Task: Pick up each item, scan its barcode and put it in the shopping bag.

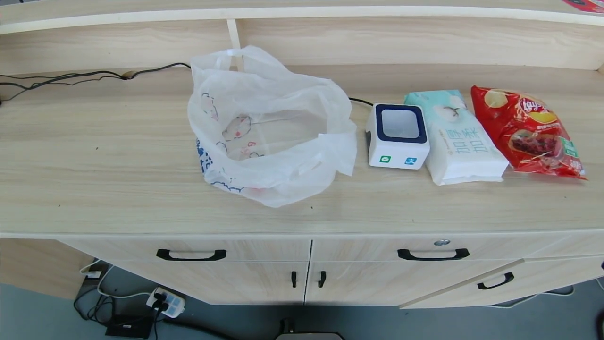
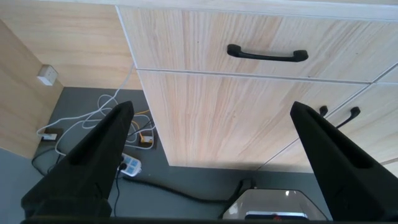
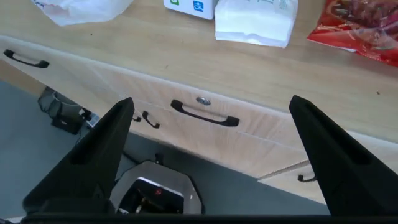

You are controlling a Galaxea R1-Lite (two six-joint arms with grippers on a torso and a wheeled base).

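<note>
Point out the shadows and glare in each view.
Head view: soft even light; the bag throws a faint shadow on the counter, the chips show glossy highlights, the scanner window a pale sheen. Left wrist view: the open left gripper is a black silhouette against lit drawers, the floor dim. Right wrist view: the open right gripper is equally dark, the counter bright.

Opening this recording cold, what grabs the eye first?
The red chips bag at the right end of the counter stands out first, lying beside a white tissue pack. Next is the crumpled translucent shopping bag, mouth open, near the middle, with the small white scanner between it and the tissue pack.
</note>
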